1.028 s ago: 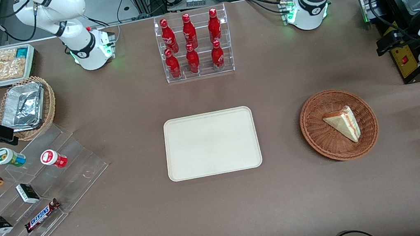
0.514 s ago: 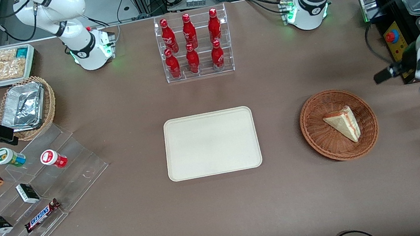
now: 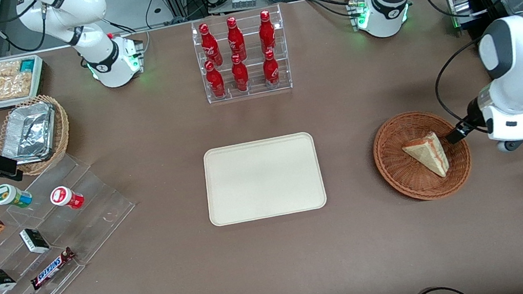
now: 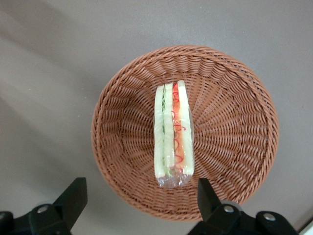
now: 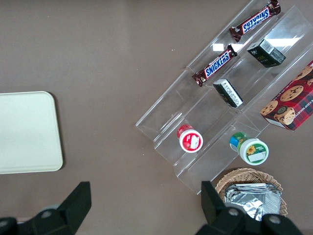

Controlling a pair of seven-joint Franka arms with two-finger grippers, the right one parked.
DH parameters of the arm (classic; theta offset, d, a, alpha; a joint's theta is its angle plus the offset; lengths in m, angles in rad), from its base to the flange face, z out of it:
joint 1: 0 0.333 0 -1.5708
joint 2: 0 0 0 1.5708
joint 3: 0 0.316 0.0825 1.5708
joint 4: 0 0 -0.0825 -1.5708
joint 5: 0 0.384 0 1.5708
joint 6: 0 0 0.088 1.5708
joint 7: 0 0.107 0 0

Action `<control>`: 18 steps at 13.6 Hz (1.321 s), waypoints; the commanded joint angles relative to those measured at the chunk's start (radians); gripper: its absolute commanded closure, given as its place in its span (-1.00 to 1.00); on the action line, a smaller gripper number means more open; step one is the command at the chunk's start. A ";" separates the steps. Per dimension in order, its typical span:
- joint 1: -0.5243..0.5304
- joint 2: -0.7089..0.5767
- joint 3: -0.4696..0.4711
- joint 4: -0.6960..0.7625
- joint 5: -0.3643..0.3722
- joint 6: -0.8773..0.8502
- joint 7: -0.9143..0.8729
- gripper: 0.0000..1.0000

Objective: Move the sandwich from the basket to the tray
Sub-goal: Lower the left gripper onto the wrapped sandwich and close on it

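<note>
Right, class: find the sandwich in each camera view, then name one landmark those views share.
Front view: sandwich lies in the basket, beside the end effector.
Left wrist view: sandwich in the basket, cut edge up.
Right wrist view: not in it.
Shared landmark: the basket.

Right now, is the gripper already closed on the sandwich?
No. The gripper is open above the basket, its fingers clear of the sandwich, which lies in it.
</note>
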 commanded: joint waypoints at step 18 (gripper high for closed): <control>-0.047 0.124 -0.006 -0.151 0.002 0.369 -0.184 -0.91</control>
